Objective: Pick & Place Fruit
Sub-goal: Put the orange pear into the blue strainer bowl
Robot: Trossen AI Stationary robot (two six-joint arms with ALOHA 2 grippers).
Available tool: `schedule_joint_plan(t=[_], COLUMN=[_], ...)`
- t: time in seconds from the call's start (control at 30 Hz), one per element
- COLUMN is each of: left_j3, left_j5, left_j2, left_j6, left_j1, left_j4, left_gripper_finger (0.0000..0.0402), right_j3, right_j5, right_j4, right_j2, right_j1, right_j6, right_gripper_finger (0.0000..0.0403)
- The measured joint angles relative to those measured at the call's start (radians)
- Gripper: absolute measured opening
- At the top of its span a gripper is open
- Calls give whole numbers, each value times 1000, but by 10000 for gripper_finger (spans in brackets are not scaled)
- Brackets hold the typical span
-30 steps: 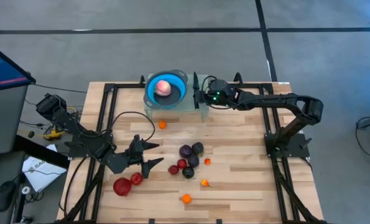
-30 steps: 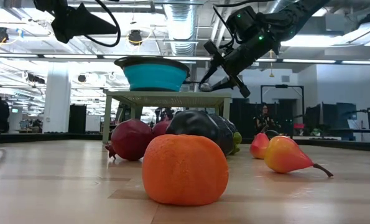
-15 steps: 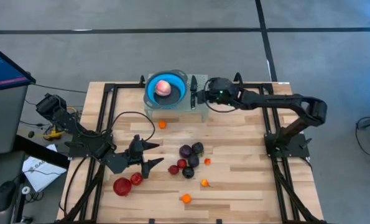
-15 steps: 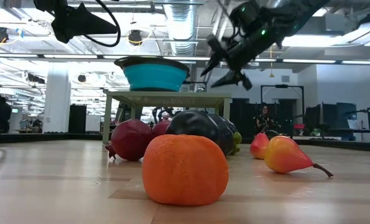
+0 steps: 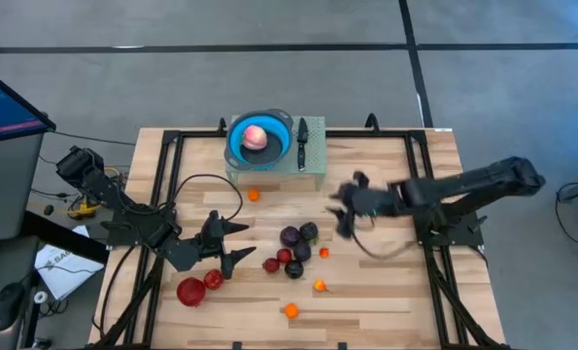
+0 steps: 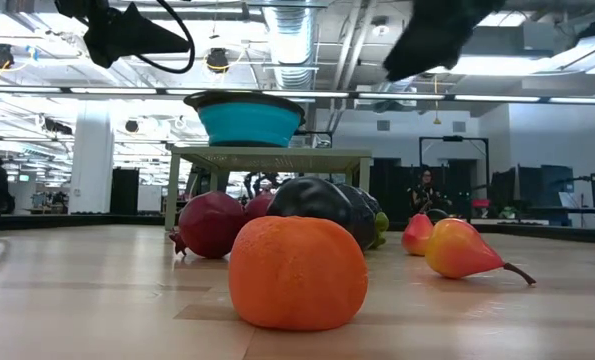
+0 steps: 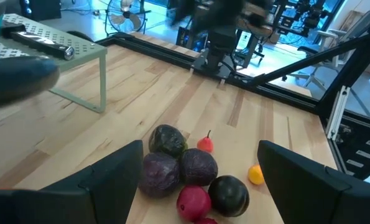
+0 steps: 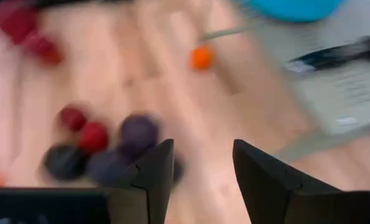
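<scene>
A cluster of small round fruits, dark purple and red (image 5: 294, 251), is lying near the middle of the pale wooden tabletop (image 5: 386, 292). 2 larger red fruits (image 5: 199, 286) are sitting toward the left front, and 4 tiny orange ones, including 1 near the front edge (image 5: 290, 310), are scattered around. 1 pale pink round fruit (image 5: 255, 136) is resting inside the round blue bowl (image 5: 236, 146), which is standing on a low grey-green perforated stand (image 5: 313, 167) at the back beside a black-handled knife (image 5: 302, 142).

The right gripper (image 5: 348, 206) is hovering blurred over the tabletop, between the stand and the cluster, holding nothing; its jaws are standing partly apart in its wrist view. The left gripper (image 5: 228, 243) is waiting just left of the cluster, jaws spread wide and empty.

Judging from this, the step in hand is the reach for another fruit. The next move seems to call for lowering the right jaws around the tiny red-orange fruit just right of the cluster without nudging its neighbours, which could roll.
</scene>
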Motion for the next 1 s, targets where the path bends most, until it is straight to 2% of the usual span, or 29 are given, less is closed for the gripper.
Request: schedule_joint_plan(t=[0.13, 0.27, 0.47, 0.67, 0.8, 1.0], left_j3=[0, 0, 0, 0, 0, 0], left_j5=[-16, -43, -44, -45, -45, -45], left_j2=[0, 0, 0, 0, 0, 0], left_j6=[1, 2, 2, 2, 2, -1], left_j1=[0, 0, 0, 0, 6, 16], left_j4=[0, 0, 1, 2, 3, 8], left_gripper_finger=[309, 309, 309, 309, 309, 309], right_j3=[0, -4, -8, -8, -7, -7], right_j5=[-25, -62, -64, -157, -235, -262], right_j4=[-30, -41, -30, 15, 23, 37], right_j2=[61, 194, 380, 449, 445, 437], right_j1=[153, 224, 170, 118, 95, 82], right_j6=[-4, -56, -109, -189, -193, -192], right_gripper_finger=[147, 143, 160, 168, 144, 83])
